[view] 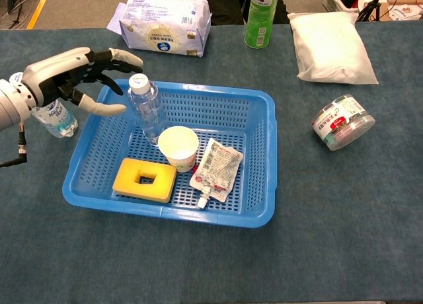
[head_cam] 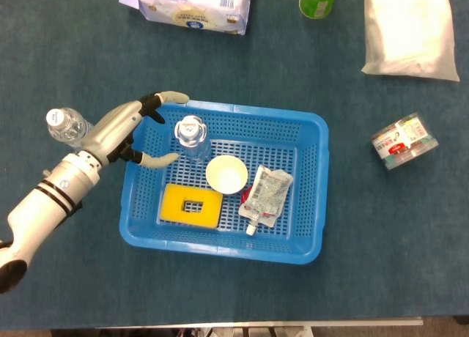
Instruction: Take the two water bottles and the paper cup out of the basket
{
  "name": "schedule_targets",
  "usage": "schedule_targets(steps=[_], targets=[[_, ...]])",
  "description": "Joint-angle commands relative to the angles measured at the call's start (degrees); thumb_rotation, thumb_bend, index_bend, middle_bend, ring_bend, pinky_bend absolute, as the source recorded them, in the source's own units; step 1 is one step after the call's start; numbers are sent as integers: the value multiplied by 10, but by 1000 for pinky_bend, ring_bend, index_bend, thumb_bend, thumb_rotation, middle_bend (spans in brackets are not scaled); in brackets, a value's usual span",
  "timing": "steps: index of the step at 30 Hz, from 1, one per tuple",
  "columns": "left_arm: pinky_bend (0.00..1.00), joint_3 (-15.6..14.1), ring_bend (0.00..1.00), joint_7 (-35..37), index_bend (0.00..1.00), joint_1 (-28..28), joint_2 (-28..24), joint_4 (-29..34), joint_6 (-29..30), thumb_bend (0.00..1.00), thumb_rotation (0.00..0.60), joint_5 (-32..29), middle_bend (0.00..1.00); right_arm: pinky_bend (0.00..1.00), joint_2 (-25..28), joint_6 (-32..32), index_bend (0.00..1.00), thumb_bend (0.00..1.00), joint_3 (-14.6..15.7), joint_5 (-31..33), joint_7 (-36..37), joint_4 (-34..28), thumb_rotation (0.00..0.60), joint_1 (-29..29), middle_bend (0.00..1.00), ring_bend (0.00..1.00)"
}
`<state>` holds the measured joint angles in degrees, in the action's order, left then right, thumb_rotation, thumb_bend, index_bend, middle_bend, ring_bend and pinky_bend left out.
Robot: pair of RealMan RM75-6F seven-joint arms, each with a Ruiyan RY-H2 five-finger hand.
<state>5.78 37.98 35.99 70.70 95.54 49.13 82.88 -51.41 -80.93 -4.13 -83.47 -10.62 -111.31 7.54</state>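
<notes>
The left robot hand (head_cam: 139, 128) hovers spread and empty over the basket (head_cam: 308, 205) rim, just beside the upright water bottle (head_cam: 190, 138) inside. 1 bottle (head_cam: 67, 126) already stands on the tabletop (head_cam: 381, 249). The paper cup (head_cam: 226, 174) sits mid-basket. That clear plastic looks smooth and light; I'd wrap the body below the cap. The right robot hand isn't visible.

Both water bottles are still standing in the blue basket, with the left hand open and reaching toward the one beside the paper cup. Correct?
Not quite. Only one water bottle stands in the blue basket, beside the paper cup. The other bottle is already out on the table, left of the basket, as the head view shows. The left hand is open and near the bottle in the basket.
</notes>
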Motion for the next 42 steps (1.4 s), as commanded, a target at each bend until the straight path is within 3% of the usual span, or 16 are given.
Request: schedule_targets(steps=[1,16,27,42], targets=[[288,0,111,-1,177,4,7,-5,-3,234,600,-2,188,411,1,-1,342,120,-1,1,0,0,600,0,413,354],[288,-2,117,1,180,24,38,-33,-16,234,600,-6,191,411,1,-5,342,120,1,3,-1,-1,600,-5,413,354],[303,0,198,-6,275,24,60,-48,-7,233,600,-17,274,410,5,-12,342,120,2,0,0,-3,600,-10,419,354],[509,4,386,-23,408,19,81,-65,2,234,600,-38,425,411,3,-12,342,120,0,0,0,-3,600,-10,421,354]])
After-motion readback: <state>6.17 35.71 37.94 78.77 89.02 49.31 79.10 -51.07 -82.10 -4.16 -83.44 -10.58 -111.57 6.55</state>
